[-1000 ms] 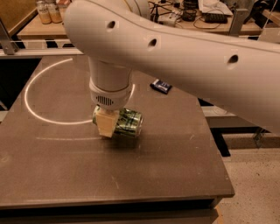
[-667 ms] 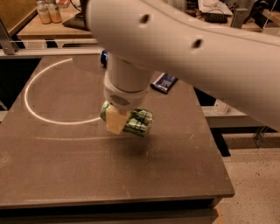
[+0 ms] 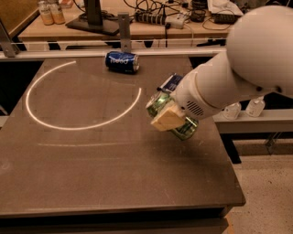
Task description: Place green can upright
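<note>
The green can [image 3: 161, 103] is shiny green and held tilted above the right part of the dark table [image 3: 91, 173]. My gripper [image 3: 170, 117] is shut on the green can, with a cream-coloured finger pad [image 3: 167, 119] across its side. The can hangs clear of the tabletop. The white arm comes in from the upper right and hides part of the can's side.
A blue can with white lettering [image 3: 122, 61] lies on its side at the table's far edge. A small blue packet [image 3: 170, 83] lies behind the gripper. A white arc [image 3: 68, 125] is marked on the table. A desk with cables and bottles [image 3: 50, 12] stands behind.
The arm has swung away to the right and lifted the green can off the table, tilting it. The blue can at the far edge has come into view.
</note>
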`<state>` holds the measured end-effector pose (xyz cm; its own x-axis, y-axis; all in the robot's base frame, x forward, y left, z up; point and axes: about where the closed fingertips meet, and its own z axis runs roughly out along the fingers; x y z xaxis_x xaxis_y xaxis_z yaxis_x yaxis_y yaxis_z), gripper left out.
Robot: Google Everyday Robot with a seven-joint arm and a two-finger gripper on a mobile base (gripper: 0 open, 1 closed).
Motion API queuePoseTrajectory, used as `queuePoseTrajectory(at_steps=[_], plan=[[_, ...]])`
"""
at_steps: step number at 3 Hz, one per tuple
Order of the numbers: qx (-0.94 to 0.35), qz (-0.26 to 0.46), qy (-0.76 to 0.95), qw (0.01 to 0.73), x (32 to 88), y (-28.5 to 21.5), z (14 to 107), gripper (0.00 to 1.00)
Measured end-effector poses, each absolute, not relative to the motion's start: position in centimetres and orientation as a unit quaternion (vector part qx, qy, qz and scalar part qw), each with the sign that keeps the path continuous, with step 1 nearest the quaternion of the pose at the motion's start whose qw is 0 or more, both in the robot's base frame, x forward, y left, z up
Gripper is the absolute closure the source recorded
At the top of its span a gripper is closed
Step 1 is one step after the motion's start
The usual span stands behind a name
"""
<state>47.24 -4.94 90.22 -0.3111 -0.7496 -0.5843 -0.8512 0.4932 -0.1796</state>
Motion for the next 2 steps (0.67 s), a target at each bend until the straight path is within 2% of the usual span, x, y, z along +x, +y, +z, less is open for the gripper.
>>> queuePoseTrajectory(at_steps=[1, 2], plan=[[-0.474, 0.141, 0.775, 0.394, 50.5, -5.7, 92.9, 1.00], [-0.502, 0.225, 0.717, 0.429, 51.0, -3.4, 95.2, 1.00]])
